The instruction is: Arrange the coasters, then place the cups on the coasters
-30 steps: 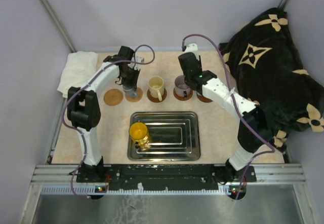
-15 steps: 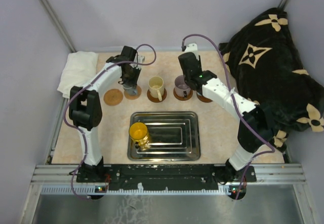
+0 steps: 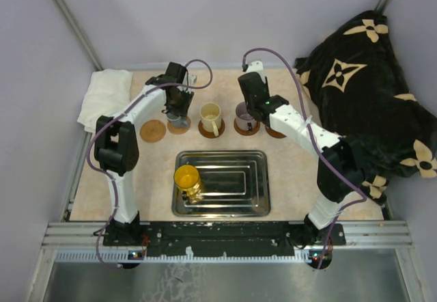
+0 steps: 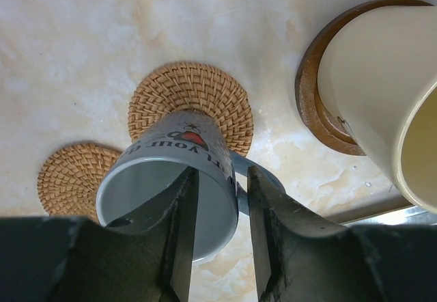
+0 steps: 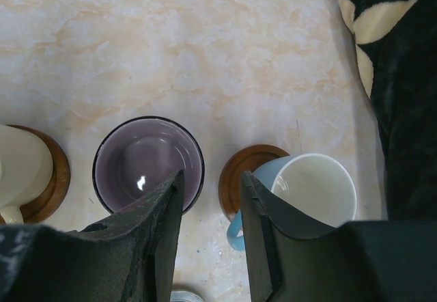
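Straddling the rim of the grey mug [image 4: 171, 141] on its woven coaster [image 4: 198, 87] with spread jaws, the left gripper [image 4: 222, 175] is hovering nearer than the spread, empty right gripper [image 5: 212, 179] to the yellow mug [image 3: 186, 177], which is sitting toward the bases in the steel tray's [image 3: 235, 179] near-left corner.
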